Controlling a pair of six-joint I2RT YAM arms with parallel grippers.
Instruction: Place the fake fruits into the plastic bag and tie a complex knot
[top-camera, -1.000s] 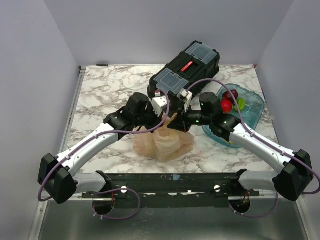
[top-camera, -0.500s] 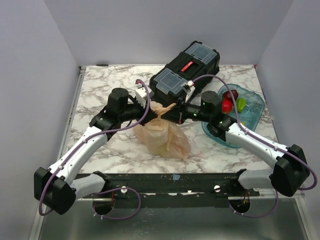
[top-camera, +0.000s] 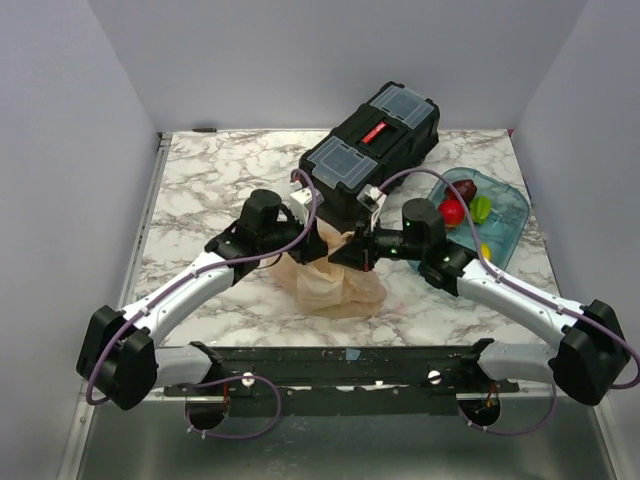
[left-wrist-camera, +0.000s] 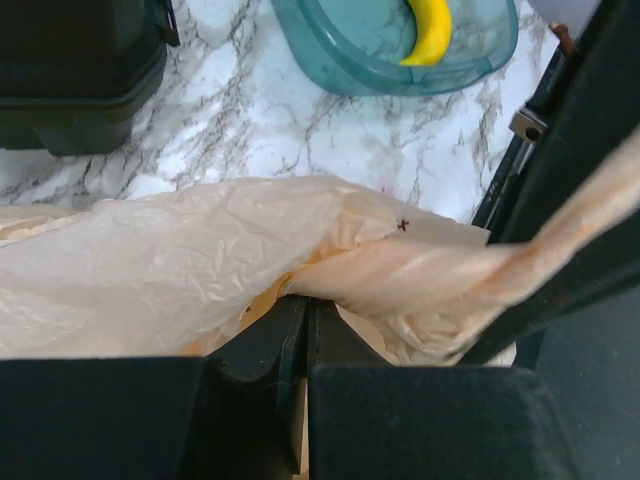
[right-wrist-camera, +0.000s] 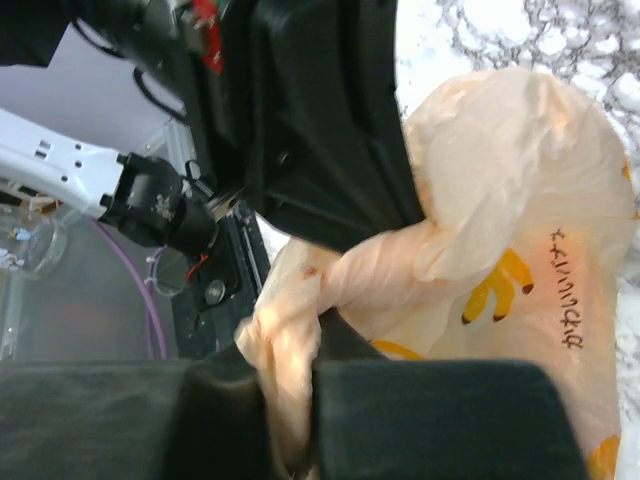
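Left wrist view, left gripper (left-wrist-camera: 303, 312): fingers were pressed together, pinching a twisted handle strip (left-wrist-camera: 480, 265) of the plastic bag (left-wrist-camera: 170, 260).
Right gripper (right-wrist-camera: 290, 385): fingers were clamped on a second strip (right-wrist-camera: 345, 280) of that bag.
Plastic bag: lay crumpled on the desk (top-camera: 200, 180), mid near edge, under both grippers.
Fake fruits: banana (left-wrist-camera: 432, 28) and red fruit (top-camera: 453, 211) lay in the blue tray (top-camera: 508, 232) by the right edge.
Toolbox (top-camera: 370, 140): stood toward the far edge.

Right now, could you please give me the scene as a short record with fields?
plastic bag: lying below the two grippers
left gripper: shut on a bag handle strip
right gripper: shut on a twisted bag strip
fake fruits: banana, red fruit and green fruit in the blue tray
toolbox: behind the bag
knot: cannot tell if tied
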